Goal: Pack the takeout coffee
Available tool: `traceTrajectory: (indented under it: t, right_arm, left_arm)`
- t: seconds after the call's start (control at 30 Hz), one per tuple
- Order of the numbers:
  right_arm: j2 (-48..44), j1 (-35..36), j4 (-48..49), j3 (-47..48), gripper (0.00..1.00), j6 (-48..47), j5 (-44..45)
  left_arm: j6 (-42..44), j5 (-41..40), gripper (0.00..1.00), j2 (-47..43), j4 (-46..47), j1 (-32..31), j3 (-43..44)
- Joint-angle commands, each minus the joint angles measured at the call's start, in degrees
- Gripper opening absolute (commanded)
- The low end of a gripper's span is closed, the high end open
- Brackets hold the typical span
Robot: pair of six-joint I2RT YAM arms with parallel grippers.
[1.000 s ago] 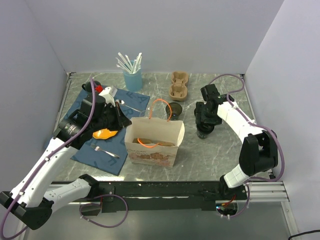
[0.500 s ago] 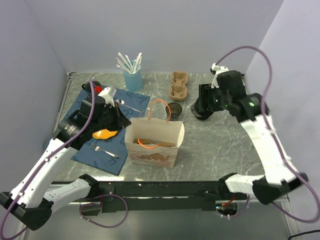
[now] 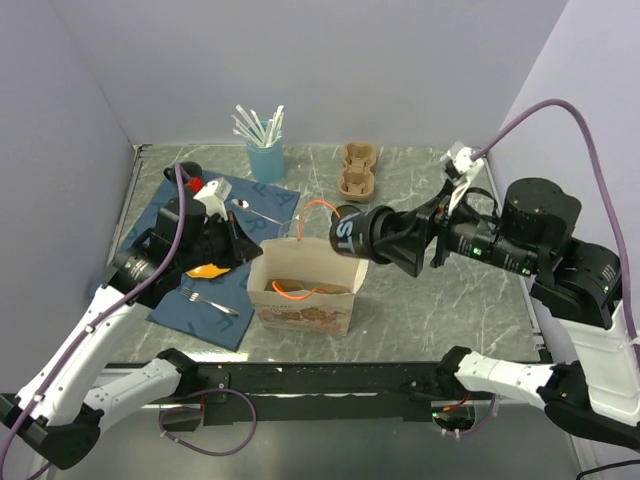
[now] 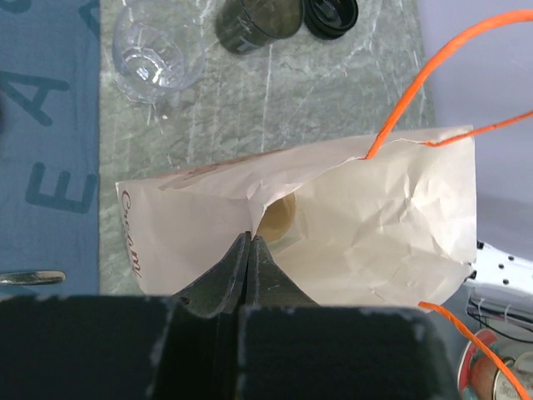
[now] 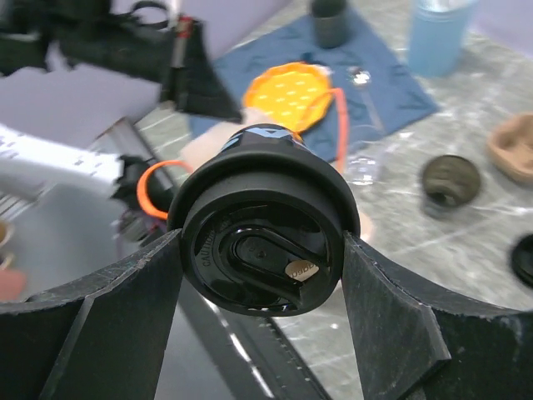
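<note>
I am reading this as the transfer step: the takeout coffee [image 3: 347,232] is off the table and in the air, just right of centre in the overhead view, at the upper right corner of the paper bag [image 3: 305,300]. The right gripper [image 5: 262,246] is holding it by the lid, jaws spread wide around it with one finger [image 5: 108,325] on each side. In the right wrist view the black lid is facing straight at the camera. So I am holding the cup on its side, base pointing left toward the bag, not upright.

The left gripper [image 4: 247,250] is pinching the near wall of the bag, jaws fully together on the paper, and is propping the mouth open. In the left wrist view I am looking down into the bag, where a pale round item [image 4: 279,217] is sitting against that wall. To its right the bag looks free.

I am judging the packing as not yet done. The next move calls for rolling the wrist so the lid is on top, then centring the cup over the mouth, clear of the orange handles [image 3: 318,205]. After that I lower it into the free side and only then let go.
</note>
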Motion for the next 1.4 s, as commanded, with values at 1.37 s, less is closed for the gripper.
traceTrajectory:
  t: [1.37]
  right_arm:
    - [6.17, 10.57, 4.26, -17.45, 0.46, -12.34, 18.45]
  left_arm:
    - [0.75, 12.16, 0.01, 2.79, 24.67, -0.11, -5.12]
